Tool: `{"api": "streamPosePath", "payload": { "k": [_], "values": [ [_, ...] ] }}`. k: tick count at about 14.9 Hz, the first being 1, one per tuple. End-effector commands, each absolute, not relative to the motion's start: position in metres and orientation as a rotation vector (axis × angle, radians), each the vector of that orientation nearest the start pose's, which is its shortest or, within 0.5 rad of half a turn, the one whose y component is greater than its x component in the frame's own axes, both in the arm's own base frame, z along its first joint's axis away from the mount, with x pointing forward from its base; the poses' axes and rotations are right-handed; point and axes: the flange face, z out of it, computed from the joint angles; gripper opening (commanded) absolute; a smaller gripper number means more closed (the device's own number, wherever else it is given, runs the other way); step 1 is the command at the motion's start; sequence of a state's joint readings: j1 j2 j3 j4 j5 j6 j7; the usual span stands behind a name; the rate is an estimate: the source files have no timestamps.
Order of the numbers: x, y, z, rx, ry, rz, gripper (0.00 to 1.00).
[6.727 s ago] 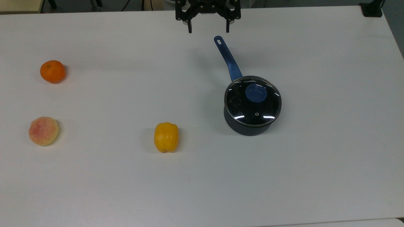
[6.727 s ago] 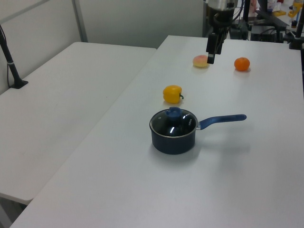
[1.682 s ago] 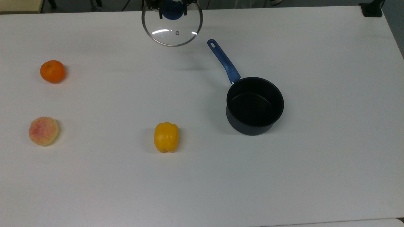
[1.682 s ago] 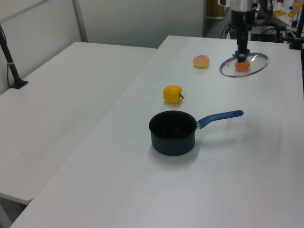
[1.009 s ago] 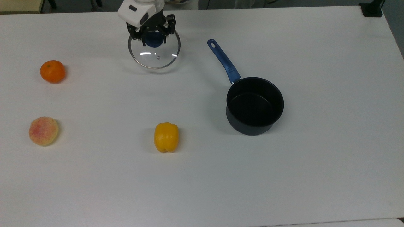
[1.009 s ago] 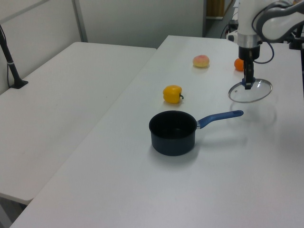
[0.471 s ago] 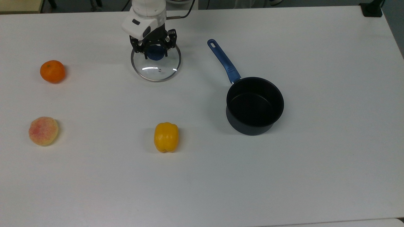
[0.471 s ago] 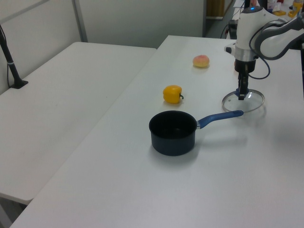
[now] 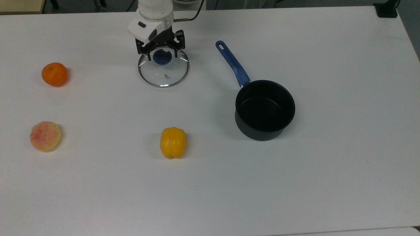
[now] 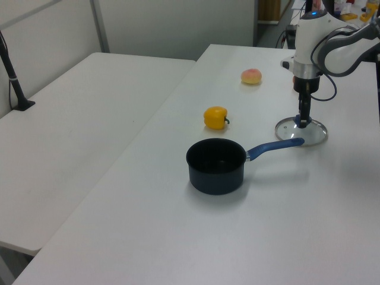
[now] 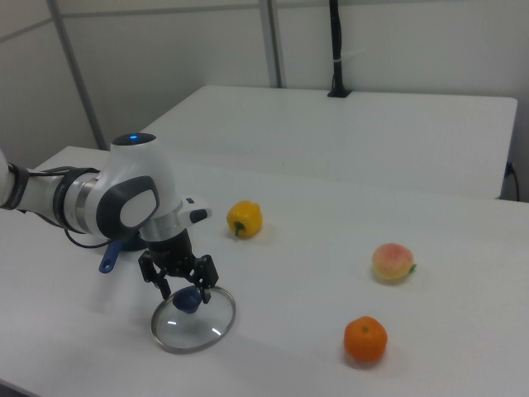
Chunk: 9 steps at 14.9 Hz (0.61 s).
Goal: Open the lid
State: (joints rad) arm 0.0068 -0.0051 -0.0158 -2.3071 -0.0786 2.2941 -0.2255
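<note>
The lid [image 9: 164,77], clear glass with a metal rim and a blue knob [image 9: 162,56], lies flat on the white table at the top view's upper middle. It also shows in the left view [image 10: 304,133] and the right view [image 11: 194,327]. My gripper [image 9: 162,57] stands over the knob, open, one finger on each side of it and apart from it; it also appears in the left view [image 10: 303,122] and the right view [image 11: 183,291]. The dark saucepan [image 9: 265,109] with a blue handle [image 9: 233,64] stands uncovered to the top view's right of the lid.
A yellow pepper [image 9: 173,142] lies in the table's middle. An orange [image 9: 54,74] and a peach [image 9: 45,136] sit at the top view's left. The saucepan handle's tip points toward the lid. The white table [image 9: 328,183] stretches wide at the front and right.
The lid came off the saucepan, was carried to the top view's left and lowered. In the last half second it settled flat on the table and my fingers spread off the knob.
</note>
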Motion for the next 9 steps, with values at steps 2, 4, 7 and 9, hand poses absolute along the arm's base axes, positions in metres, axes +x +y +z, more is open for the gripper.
{"api": "streamPosePath", "payload": {
  "k": [2,4,7,9],
  "values": [
    [0.521,-0.005,0.403,-3.197,-0.303,0.095,1.00],
    [0.537,-0.006,0.472,-3.191,-0.253,0.127,1.00],
    [0.546,0.005,0.532,-3.190,-0.134,0.070,1.00],
    [0.549,0.020,0.572,-3.179,-0.013,0.007,1.00]
  ]
}}
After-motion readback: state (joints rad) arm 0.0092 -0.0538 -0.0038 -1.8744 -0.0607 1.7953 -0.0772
